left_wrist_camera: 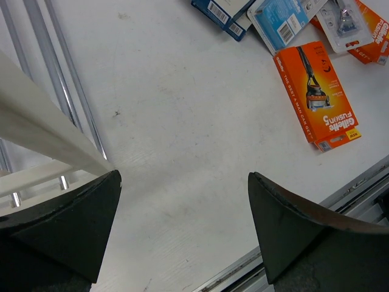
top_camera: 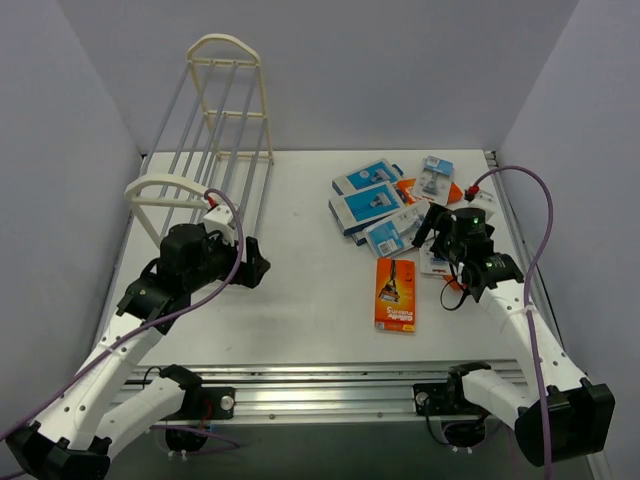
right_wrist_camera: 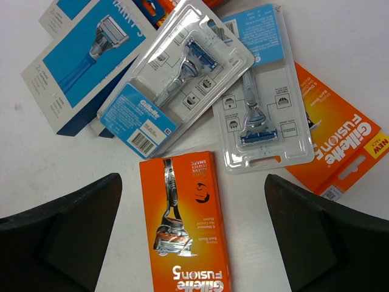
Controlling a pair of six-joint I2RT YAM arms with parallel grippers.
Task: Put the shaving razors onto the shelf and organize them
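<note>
Razor packs (top_camera: 372, 205) lying flat, orange boxes (right_wrist_camera: 188, 231), blue-white boxes (right_wrist_camera: 85, 55), clear blister cards (right_wrist_camera: 182, 73)

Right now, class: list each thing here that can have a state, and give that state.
Left gripper, open, holding nothing.
Right gripper, open, holding nothing.
Shelf, standing, nothing on it.
Heap of packs, overlapping, not yet shelved.
Lone orange box, flat, face up, apart from the heap.

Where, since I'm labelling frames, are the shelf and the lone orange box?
shelf (top_camera: 237, 114): top view, far end crossbar.
lone orange box (top_camera: 395, 295): top view, middle of its face.
</note>
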